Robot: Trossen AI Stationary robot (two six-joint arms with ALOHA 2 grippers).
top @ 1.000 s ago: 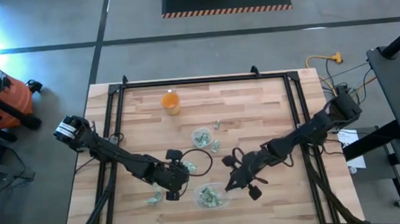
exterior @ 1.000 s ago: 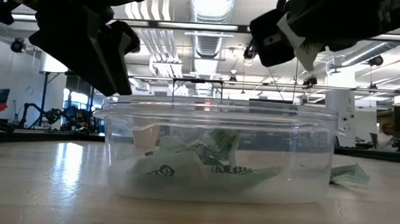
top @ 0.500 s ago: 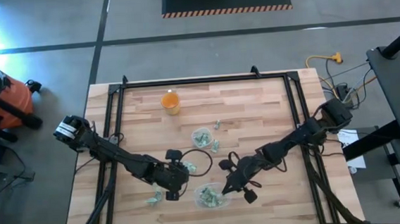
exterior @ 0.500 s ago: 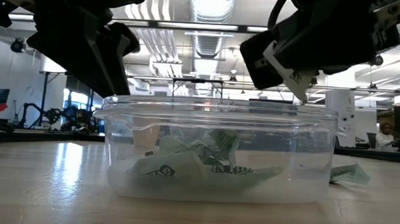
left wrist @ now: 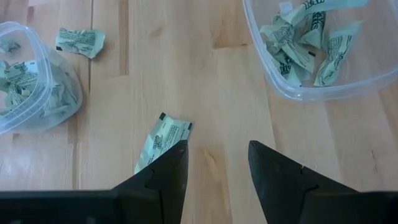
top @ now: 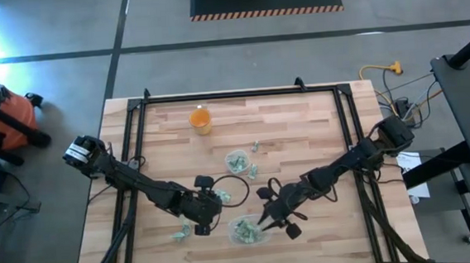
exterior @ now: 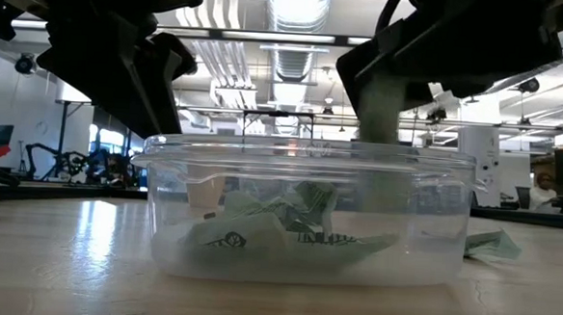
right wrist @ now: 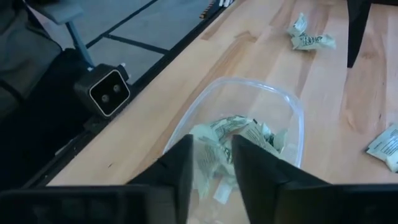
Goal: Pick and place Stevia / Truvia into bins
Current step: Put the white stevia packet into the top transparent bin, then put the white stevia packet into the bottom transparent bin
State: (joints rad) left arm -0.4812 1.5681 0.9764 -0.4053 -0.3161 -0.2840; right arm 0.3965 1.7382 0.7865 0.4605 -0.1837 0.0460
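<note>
High view: light wooden slatted table [top: 302, 135] with both dark arms reaching toward its near middle. Right gripper [top: 263, 219] sits over the right rim of the larger clear rounded-rectangular plastic tub [top: 248, 230], which holds a heap of small pale green-and-white paper sachets [top: 244, 229]. Left gripper [top: 202, 227] is just beside the tub's left side, low over the wood. Small round clear plastic cup [top: 236, 160] stands farther back, also with sachets inside. Loose sachets lie near the cup [top: 253, 147], and a pair lies left of the left gripper [top: 181, 232]. An orange cup [top: 200, 119] stands well apart at the far side.

Low view: tub fills the frame; sachets lie crumpled flat on its floor. One blurred pale sachet [exterior: 376, 114] hangs below the right gripper above the rim, long axis upright. Whether the fingers touch it, cannot tell. One more sachet [exterior: 492, 245] lies on the table right of the tub.

Left wrist view: left fingers [left wrist: 168, 177] stand apart with bare wood between them. A flat sachet [left wrist: 163, 140] lies just beside one fingertip, long axis slanted, dark-marked end pointing away from the gripper. Cup and tub sit to either side.

Right wrist view: right fingers [right wrist: 180, 168] are parted by a narrow gap directly over the tub's open mouth, pile below.
</note>
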